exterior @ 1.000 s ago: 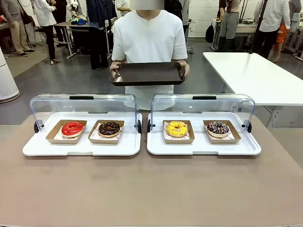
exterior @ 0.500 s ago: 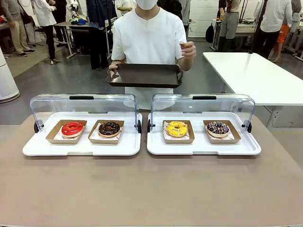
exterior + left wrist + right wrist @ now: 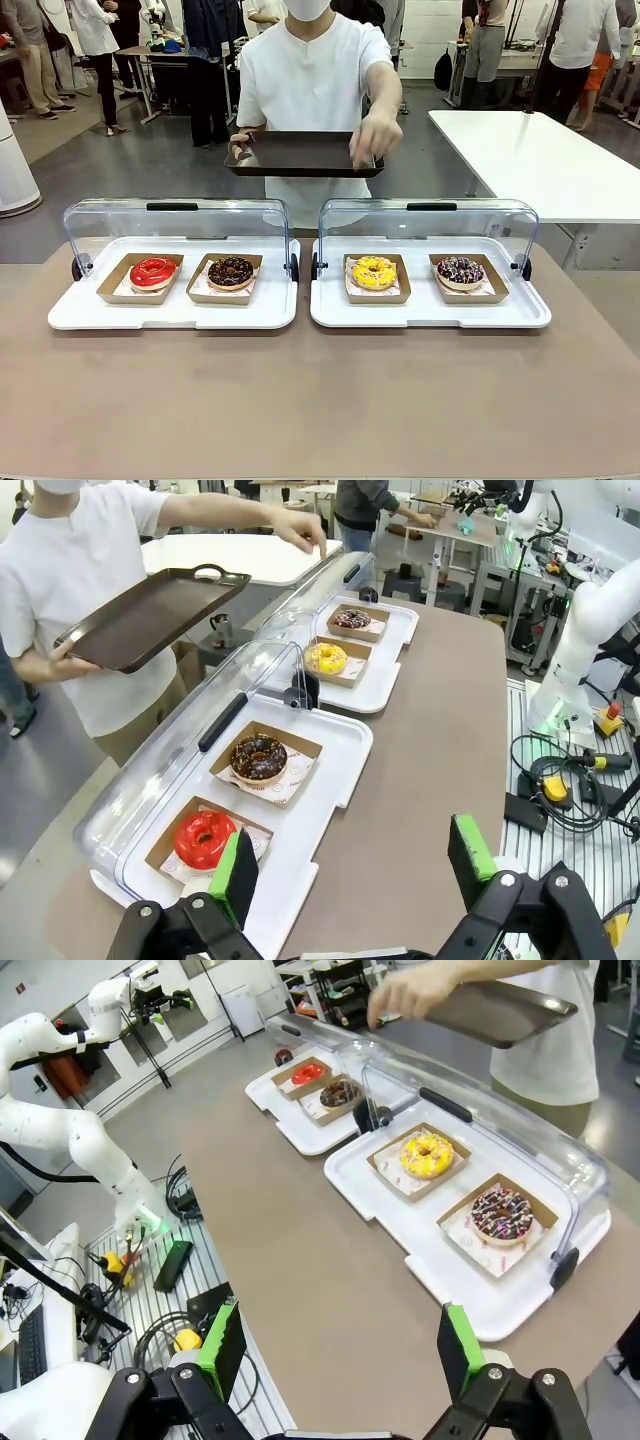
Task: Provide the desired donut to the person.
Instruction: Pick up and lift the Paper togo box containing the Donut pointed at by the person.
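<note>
Four donuts sit in cardboard boats: a red donut (image 3: 152,271) and a chocolate donut (image 3: 231,271) in the left case, a yellow donut (image 3: 374,272) and a dark sprinkled donut (image 3: 460,270) in the right case. The person (image 3: 315,90) stands at the far side and holds a dark tray (image 3: 300,155) with one hand. Their other hand (image 3: 375,140) stretches forward above the right case, roughly over the yellow donut. My left gripper (image 3: 352,865) hangs open above the table's left end, near the red donut (image 3: 204,838). My right gripper (image 3: 338,1348) is open, high over the right end.
Both white display cases (image 3: 70,318) (image 3: 535,318) have clear lids (image 3: 175,222) swung up at the back. The brown tabletop (image 3: 320,400) in front of them is bare. A white table (image 3: 540,160) stands at the back right, with bystanders beyond it.
The person's hand has let go of the tray's handle, risen, then reached forward and down towards the right case. The tray now rests in one hand. Both grippers stay still.
</note>
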{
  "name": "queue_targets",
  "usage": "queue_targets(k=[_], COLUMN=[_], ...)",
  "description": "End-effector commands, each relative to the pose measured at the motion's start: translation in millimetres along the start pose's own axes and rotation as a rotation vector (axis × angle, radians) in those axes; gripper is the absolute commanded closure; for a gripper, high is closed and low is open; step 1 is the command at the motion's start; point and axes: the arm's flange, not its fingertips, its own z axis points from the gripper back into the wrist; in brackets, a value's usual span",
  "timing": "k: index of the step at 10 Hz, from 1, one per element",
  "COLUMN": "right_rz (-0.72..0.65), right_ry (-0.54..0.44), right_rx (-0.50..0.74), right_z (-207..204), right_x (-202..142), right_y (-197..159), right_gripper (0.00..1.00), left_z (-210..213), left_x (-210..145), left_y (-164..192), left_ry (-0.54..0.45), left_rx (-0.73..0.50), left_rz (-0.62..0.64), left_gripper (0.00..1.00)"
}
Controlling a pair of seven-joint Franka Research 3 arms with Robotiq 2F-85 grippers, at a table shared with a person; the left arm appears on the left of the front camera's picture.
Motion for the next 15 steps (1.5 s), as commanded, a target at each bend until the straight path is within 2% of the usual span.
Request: queue_targets(k=[1, 15], right_rz=[0.006, 0.006], right_ry=[-0.011, -0.011], right_rx=[0.009, 0.009], right_z=[-0.3, -0.3], right_x=[0.0, 0.0], right_y=[-0.7, -0.7], right_gripper=[0.0, 0.0], left_z=[0.4, 0.4], left_x=[0.5, 0.5], left_y=[1.7, 1.7], left_ry=[-0.017, -0.017], left_rx=[-0.003, -0.003], left_rz=[-0.012, -0.012], left_gripper=[0.0, 0.0])
